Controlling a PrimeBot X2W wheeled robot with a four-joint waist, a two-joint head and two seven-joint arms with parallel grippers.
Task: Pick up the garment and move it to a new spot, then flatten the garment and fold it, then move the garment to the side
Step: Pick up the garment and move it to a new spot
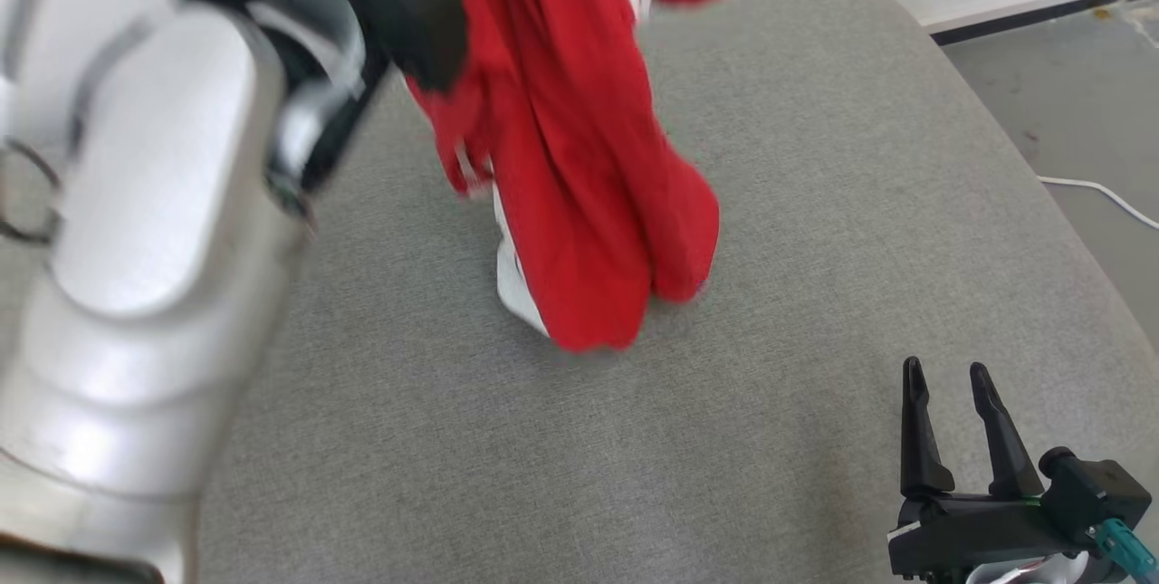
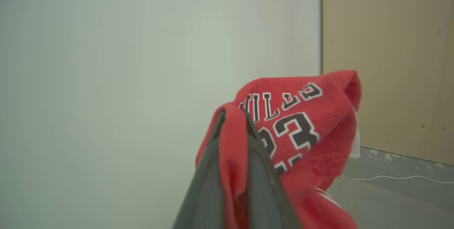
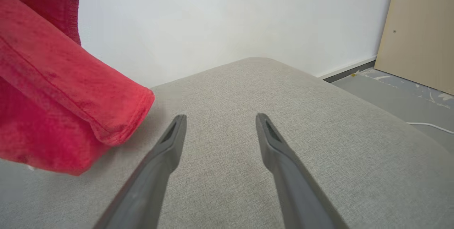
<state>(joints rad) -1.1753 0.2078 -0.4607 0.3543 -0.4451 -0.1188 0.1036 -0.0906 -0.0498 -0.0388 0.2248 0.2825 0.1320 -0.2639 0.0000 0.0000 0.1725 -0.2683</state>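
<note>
The left gripper [image 2: 234,113] has its fingers [image 2: 260,172] closed on a fold of the red garment [image 1: 579,204]; it hangs from the upper middle of the head view, its lower end at or just above the grey worktop [image 1: 860,204] at centre frame. The right gripper [image 1: 946,371] sits at lower right, fingers spread and holding nothing.

Risks, as I judge them: the pinch takes only a narrow bunch of cloth, so a quick swing could pull it free; the low-hanging end may snag and land crumpled, making flattening harder.

The left wrist view shows the printed lettering, the number and the cloth between the fingers; the head view hides that grip but shows where the garment meets the worktop.
</note>
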